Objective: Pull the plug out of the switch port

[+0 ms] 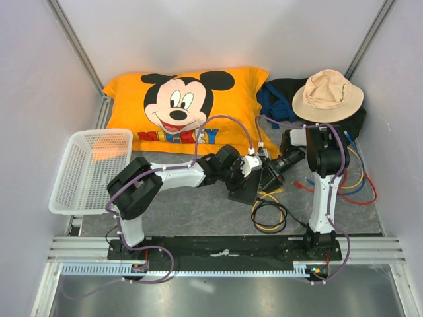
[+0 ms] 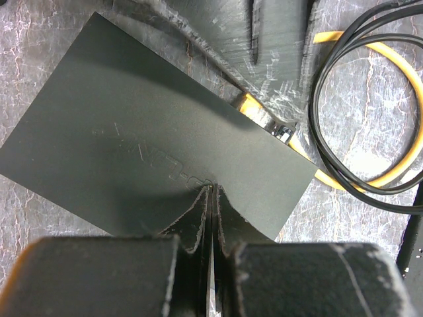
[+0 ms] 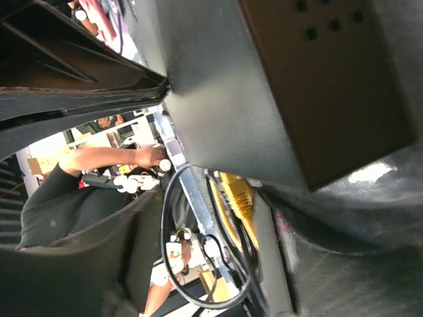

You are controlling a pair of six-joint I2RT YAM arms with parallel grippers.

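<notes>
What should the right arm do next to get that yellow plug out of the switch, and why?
Probably close the right gripper on the yellow plug before any pull. Its jaws appear to stand apart on either side of the plug, which sits in the edge socket of the switch. The left gripper, shut, rests its tips on the switch's top, so the box looks braced.

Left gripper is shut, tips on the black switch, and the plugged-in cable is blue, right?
Not blue. The plugged-in cable is yellow; the left wrist view shows it entering the switch at its far edge. The left gripper is shut with its tips on the switch, as you said.
</notes>
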